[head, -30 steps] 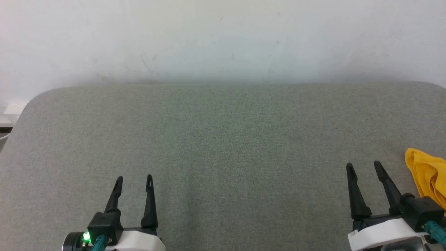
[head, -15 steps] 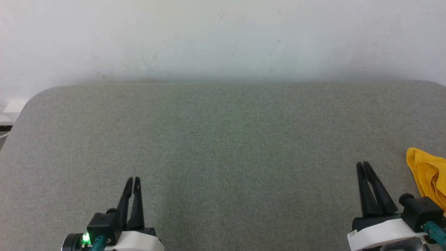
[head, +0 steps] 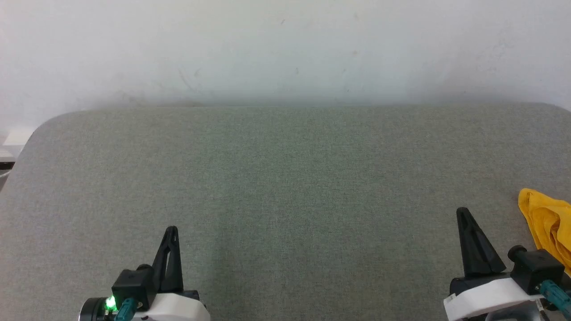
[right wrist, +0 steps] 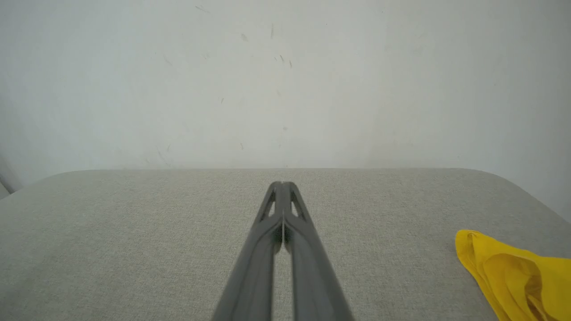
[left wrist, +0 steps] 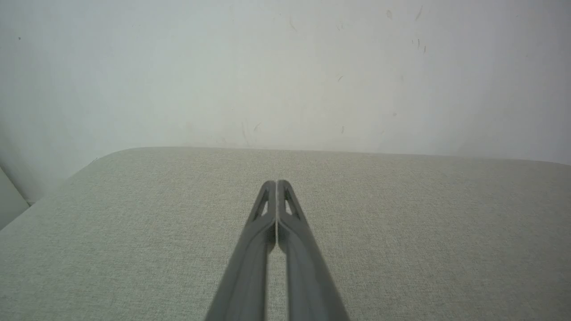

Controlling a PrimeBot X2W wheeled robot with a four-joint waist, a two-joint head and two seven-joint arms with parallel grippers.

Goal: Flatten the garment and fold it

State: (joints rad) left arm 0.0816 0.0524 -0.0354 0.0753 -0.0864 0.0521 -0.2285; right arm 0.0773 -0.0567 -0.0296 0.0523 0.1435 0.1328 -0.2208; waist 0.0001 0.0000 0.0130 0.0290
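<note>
The garment (head: 548,225) lay bunched at the grey tabletop's (head: 285,169) right edge, towards the front and just beside the right gripper (head: 463,213). The fingers of the right gripper and the left gripper (head: 171,231) were pressed together, holding nothing, near the front edge.

A grey fabric-covered table (head: 285,178) with rounded corners; a crumpled yellow garment (head: 551,225) lies at its right edge.
</note>
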